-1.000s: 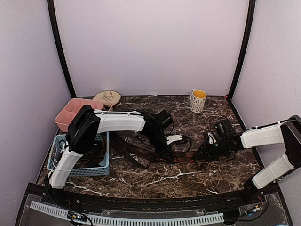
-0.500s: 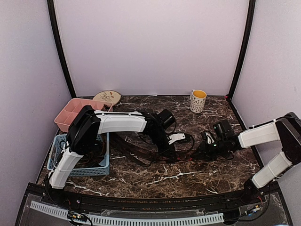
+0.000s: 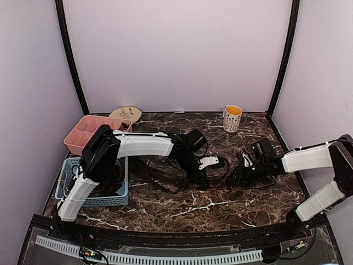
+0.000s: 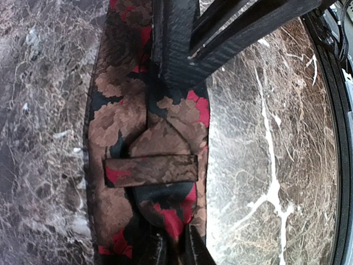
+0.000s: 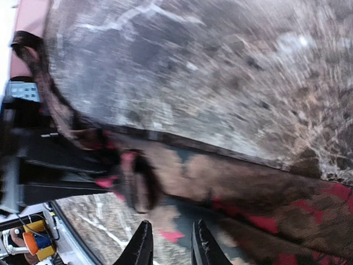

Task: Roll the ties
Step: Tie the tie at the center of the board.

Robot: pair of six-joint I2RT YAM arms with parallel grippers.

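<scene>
A tie [image 3: 165, 174] of brown, red and black floral cloth lies flat across the middle of the table between my two grippers. In the left wrist view the tie [image 4: 127, 121] shows its back with a keeper loop [image 4: 150, 170]. My left gripper [image 4: 177, 251] pinches the cloth just below that loop, with its fingers almost together. The black fingers of my right gripper reach over the tie further up. In the top view the left gripper [image 3: 201, 179] sits mid-table. The right gripper [image 3: 236, 176] is at the tie's right part. There, over the tie [image 5: 248, 187], the right gripper [image 5: 172, 237] stands narrowly open.
A blue basket [image 3: 118, 193] sits beside the left arm, with a pink divided tray [image 3: 83, 132] and a plate [image 3: 126, 114] behind it. A mug [image 3: 232, 117] stands at the back right. Thin black cables [image 3: 219, 164] loop between the grippers.
My left gripper has moved a little to the right along the tie. The right gripper has shifted slightly right, away from it.
</scene>
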